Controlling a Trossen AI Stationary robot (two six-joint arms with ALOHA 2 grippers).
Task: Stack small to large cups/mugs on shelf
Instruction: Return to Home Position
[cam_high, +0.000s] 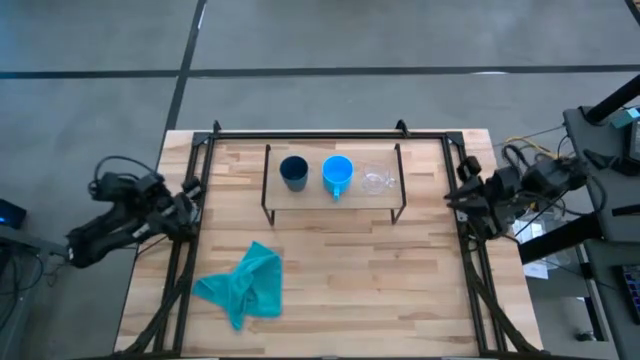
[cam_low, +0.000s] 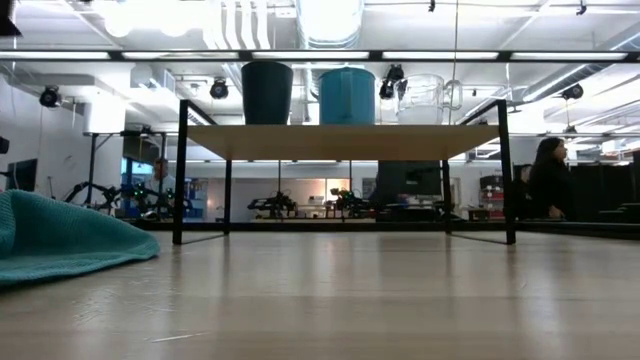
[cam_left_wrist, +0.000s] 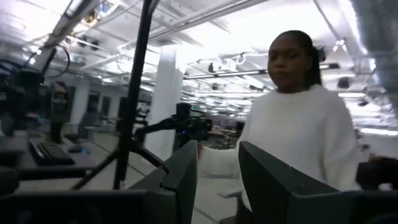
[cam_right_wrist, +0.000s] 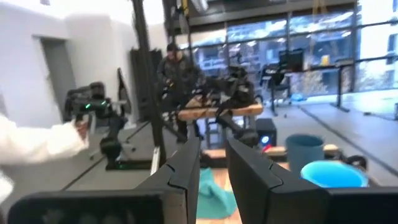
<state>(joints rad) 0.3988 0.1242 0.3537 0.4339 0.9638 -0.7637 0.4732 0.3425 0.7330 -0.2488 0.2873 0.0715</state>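
Note:
Three cups stand in a row on the shelf (cam_high: 333, 205): the dark teal-black cup (cam_high: 293, 172) toward the left, the bright blue handled mug (cam_high: 337, 174) in the middle, the clear glass one (cam_high: 376, 181) toward the right. The low view shows the dark cup (cam_low: 267, 92), the blue mug (cam_low: 347, 96) and the glass (cam_low: 421, 99) upright on the plank. My left gripper (cam_high: 190, 205) moves above the table's left edge, open (cam_left_wrist: 217, 162), touching nothing. My right gripper (cam_high: 462, 200) moves above the right edge, open (cam_right_wrist: 213, 152), touching nothing.
A crumpled teal cloth (cam_high: 245, 285) lies on the near left part of the table (cam_high: 400, 290), also the cloth (cam_low: 60, 240) in the low view. A person in a white top (cam_left_wrist: 305, 143) stands beyond the table in the left wrist view. More people show in the room behind.

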